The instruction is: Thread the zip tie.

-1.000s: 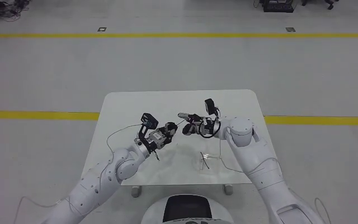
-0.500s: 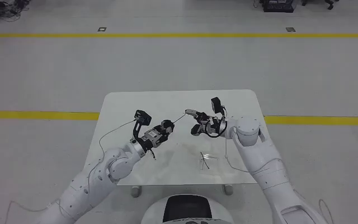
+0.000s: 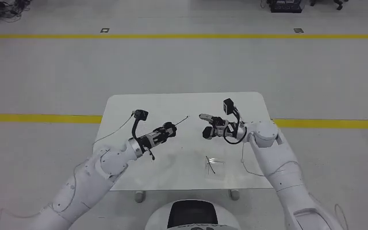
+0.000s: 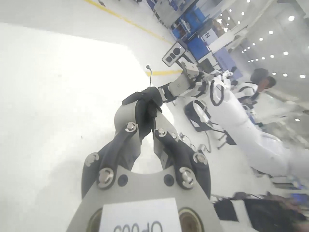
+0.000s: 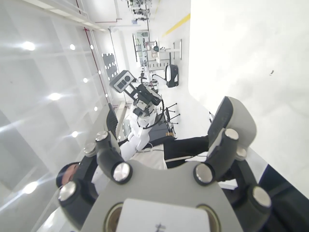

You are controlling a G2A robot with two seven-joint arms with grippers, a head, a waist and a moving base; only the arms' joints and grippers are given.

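Not yet threaded, with the straight zip tie [image 3: 180,122] pinched in the closed left end effector [image 3: 169,127] mid-frame and the open, empty right end effector [image 3: 205,125] apart, right of centre.

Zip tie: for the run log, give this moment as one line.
left gripper: shut on zip tie | right gripper: open, empty, apart from tie | both above table

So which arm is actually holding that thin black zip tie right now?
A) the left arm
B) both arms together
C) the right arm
A: the left arm's jaws are shut on the zip tie, which sticks out past their tips, while the right arm's jaws stand apart with nothing between them.
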